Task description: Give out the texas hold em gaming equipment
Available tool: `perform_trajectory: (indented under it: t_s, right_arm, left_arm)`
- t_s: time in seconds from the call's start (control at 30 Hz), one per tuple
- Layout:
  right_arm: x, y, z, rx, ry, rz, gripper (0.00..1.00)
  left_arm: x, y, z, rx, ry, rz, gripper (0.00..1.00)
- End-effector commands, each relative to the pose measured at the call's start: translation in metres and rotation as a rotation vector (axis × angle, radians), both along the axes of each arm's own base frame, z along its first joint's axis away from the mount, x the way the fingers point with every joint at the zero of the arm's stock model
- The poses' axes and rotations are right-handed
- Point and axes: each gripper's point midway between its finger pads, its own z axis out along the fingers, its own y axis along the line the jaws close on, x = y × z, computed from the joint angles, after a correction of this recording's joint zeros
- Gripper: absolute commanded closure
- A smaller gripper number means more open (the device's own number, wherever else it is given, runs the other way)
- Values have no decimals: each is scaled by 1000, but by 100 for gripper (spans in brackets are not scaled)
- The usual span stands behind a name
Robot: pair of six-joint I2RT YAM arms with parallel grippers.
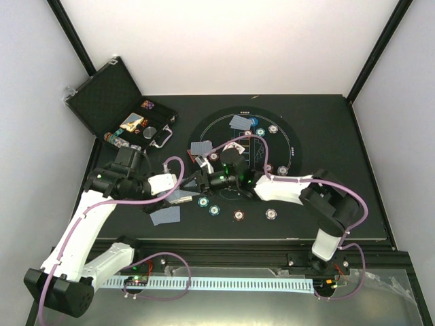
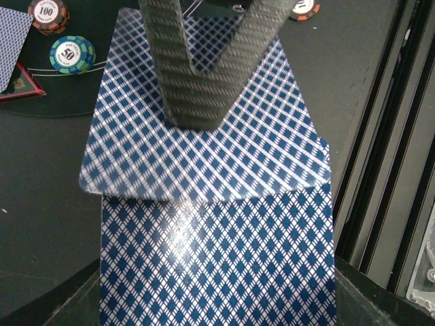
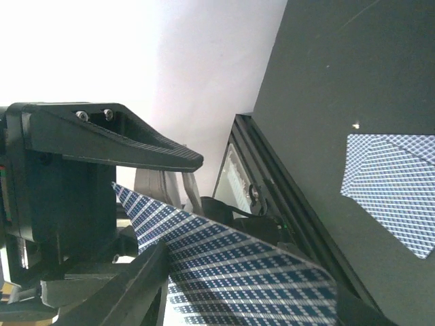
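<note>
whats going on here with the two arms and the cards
The left gripper is shut on a small stack of blue-backed playing cards, its top card slid out of line. The right gripper has its fingers either side of a single card, upper finger not yet touching it. Loose cards and poker chips lie spread over the table and the round mat.

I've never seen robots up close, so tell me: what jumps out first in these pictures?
Two arms meet mid-table over a round black mat, the left claw shut on blue-checked playing cards while the right claw reaches onto the top card. Poker chips lie scattered around the mat, and an open black case sits at the far left corner.
</note>
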Motion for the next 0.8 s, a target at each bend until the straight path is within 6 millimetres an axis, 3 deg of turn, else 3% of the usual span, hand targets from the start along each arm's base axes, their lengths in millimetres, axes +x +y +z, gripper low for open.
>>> perform_trajectory:
  t_s: [0.0, 0.27, 0.57, 0.77]
  right_arm:
    - [6, -13, -12, -72, 20, -55, 58]
    - [8, -18, 25, -32, -41, -69, 78]
    - [18, -49, 23, -88, -71, -112, 98]
    - [45, -78, 30, -173, -150, -139, 99]
  left_arm:
    - [2, -9, 19, -56, -46, -27, 98]
    - [1, -8, 17, -53, -44, -27, 98]
    - [2, -8, 17, -52, -45, -27, 98]
    - [2, -7, 16, -46, -43, -23, 99]
